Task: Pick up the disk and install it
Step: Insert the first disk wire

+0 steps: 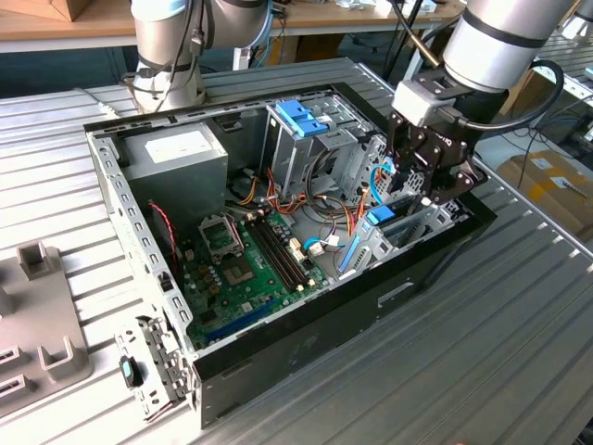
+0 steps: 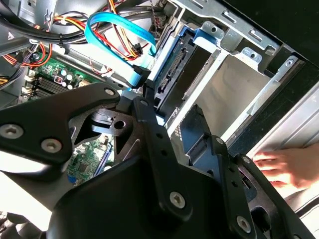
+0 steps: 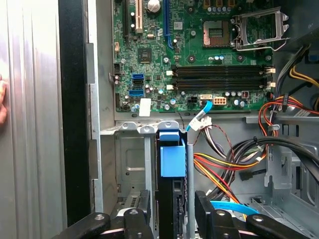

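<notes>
- The black gripper (image 3: 173, 199) straddles the flat grey-metal disk (image 3: 172, 158) in its light-blue plastic carrier. I cannot tell whether it pinches the disk or merely flanks it.
- The disk stands on edge in the grey sheet-metal bay (image 3: 128, 164), at a corner of the open black computer case (image 1: 306, 343), near its side wall.
- Toward that wall there is open bay room. On the other side, red, yellow and orange wires (image 3: 219, 172) lie just beside the disk.
- A light-blue flat cable (image 2: 117, 27) loops close to the disk's connector edge.
- A person's hand (image 2: 284, 167) rests on the ribbed aluminium bench (image 1: 482, 352), just outside the wall.
</notes>
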You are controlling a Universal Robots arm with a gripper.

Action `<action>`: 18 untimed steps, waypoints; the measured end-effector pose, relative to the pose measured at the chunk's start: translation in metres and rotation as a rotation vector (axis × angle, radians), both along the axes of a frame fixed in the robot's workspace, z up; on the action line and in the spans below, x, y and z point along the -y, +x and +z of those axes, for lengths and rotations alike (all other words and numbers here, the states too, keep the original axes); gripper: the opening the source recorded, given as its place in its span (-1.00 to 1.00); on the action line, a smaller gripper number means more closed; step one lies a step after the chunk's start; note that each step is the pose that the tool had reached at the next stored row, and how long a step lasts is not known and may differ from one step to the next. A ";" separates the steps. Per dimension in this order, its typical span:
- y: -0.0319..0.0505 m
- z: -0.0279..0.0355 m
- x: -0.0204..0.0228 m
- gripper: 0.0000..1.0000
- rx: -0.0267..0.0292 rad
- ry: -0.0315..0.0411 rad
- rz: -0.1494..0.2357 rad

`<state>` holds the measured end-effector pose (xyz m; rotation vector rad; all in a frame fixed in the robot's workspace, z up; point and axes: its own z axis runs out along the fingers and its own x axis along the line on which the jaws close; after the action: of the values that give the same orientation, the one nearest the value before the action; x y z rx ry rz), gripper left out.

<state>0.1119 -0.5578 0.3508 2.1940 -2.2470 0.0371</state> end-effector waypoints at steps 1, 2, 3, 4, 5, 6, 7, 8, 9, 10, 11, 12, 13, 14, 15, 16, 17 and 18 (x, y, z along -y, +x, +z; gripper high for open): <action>0.0000 0.0030 0.0000 -0.04 0.0000 0.0000 0.000; 0.0000 0.0051 0.0000 -0.04 0.0000 0.0000 0.000; 0.0000 0.0058 0.0000 -0.04 0.0000 0.0001 0.000; 0.0000 0.0059 0.0000 -0.04 0.0000 0.0004 0.000; 0.0000 0.0059 0.0000 -0.04 0.0000 0.0004 0.000; 0.0000 0.0060 0.0000 -0.04 0.0000 0.0004 0.000; 0.0000 0.0062 0.0000 -0.04 0.0000 0.0000 0.000; 0.0000 0.0062 0.0000 -0.04 0.0000 0.0001 0.000; 0.0000 0.0065 0.0000 -0.04 0.0000 0.0001 0.000; 0.0000 0.0068 -0.0002 -0.04 0.0000 -0.0001 0.000; 0.0000 0.0067 -0.0002 -0.04 0.0000 0.0000 0.000; 0.0000 0.0067 -0.0003 -0.04 0.0000 0.0001 0.000; 0.0000 0.0067 -0.0005 -0.04 0.0000 0.0000 0.000; 0.0000 0.0067 -0.0008 -0.04 0.0000 0.0000 0.000; 0.0000 0.0067 -0.0011 -0.04 0.0000 0.0001 0.000; 0.0000 0.0067 -0.0013 -0.04 -0.0001 0.0000 0.000; 0.0000 0.0067 -0.0015 -0.04 0.0000 0.0000 0.000; 0.0000 0.0067 -0.0017 -0.04 0.0000 0.0001 0.000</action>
<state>0.1119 -0.5561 0.3575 2.1941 -2.2469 0.0370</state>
